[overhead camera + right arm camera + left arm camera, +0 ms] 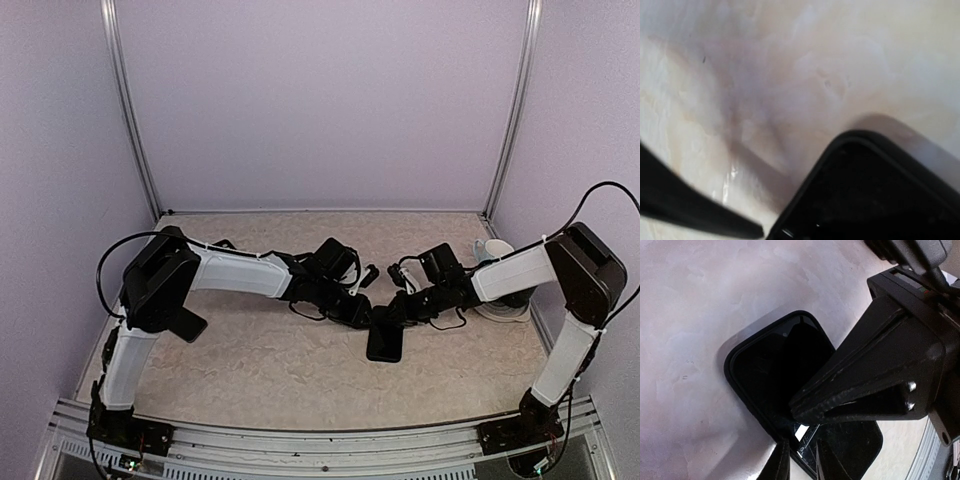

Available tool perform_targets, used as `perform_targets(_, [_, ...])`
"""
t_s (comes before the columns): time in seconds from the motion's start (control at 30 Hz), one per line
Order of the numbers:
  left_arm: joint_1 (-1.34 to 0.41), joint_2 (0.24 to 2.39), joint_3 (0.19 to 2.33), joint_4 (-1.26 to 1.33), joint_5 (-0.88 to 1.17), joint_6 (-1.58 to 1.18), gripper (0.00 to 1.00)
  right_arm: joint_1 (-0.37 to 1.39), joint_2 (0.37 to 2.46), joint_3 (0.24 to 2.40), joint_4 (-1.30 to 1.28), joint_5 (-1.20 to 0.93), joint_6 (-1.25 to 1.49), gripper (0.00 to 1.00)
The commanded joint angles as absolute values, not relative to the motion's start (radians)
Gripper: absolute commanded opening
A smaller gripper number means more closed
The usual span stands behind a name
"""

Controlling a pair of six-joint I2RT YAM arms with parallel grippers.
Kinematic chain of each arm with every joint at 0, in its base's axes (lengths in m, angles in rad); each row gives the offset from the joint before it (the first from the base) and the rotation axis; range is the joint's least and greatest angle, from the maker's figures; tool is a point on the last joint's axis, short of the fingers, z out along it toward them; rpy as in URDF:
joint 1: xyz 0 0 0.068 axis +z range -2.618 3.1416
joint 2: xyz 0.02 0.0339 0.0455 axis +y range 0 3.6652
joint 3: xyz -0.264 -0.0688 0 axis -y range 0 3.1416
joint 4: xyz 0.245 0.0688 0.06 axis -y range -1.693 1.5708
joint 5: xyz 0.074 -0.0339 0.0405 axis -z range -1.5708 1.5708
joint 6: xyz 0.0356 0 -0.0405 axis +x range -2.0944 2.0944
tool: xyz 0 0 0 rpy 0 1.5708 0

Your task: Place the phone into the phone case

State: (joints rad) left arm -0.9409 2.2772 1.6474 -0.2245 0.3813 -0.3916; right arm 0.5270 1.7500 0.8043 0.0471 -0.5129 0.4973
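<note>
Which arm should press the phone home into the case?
Right, likely: its shut gripper points onto the phone inside the case; the left gripper only straddles the near edge.

Right pincer [797, 409] overhangs the phone case [747, 372] (near end free).

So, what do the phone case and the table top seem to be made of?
Phone case: probably rubbery plastic, matte black; its rounded raised rim gives a dull sheen.
Table top: perhaps laminate with printed beige marbling, semi-gloss; soft reflections show.

A beige marbled table [300, 385] is seen across the lower frame, and a white round object [503, 311] is set at its right edge.
</note>
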Motion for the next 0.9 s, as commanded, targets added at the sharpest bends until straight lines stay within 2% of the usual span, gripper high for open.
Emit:
perform_targets(0.0, [-0.972,2.321,1.728,-0.324,0.332,-0.315,0.18,0.519,1.78,0.756,-0.033,-0.455,0.512,0.0])
perform_targets(0.1, [-0.989,2.383,1.818,-0.427,0.325,-0.281,0.12,0.518,1.747,0.755,-0.039,-0.44,0.515,0.0])
perform_targets(0.23, [-0.978,2.426,1.839,-0.456,0.309,-0.283,0.1,0.517,1.678,0.762,-0.078,-0.407,0.516,0.0])
perform_targets(0.47, [-0.979,2.334,1.75,-0.385,0.339,-0.273,0.1,0.494,1.554,0.746,-0.146,-0.352,0.512,0.0])
perform_targets(0.63, [-0.972,2.268,1.74,-0.385,0.261,-0.259,0.1,0.486,1.52,0.771,-0.206,-0.296,0.495,0.01])
perform_targets(0.8, [-0.979,2.293,1.754,-0.387,0.26,-0.251,0.1,0.482,1.532,0.769,-0.225,-0.274,0.498,0.46])
perform_targets(0.87, [-0.981,2.313,1.761,-0.391,0.259,-0.249,0.1,0.482,1.551,0.768,-0.22,-0.274,0.495,0.49])
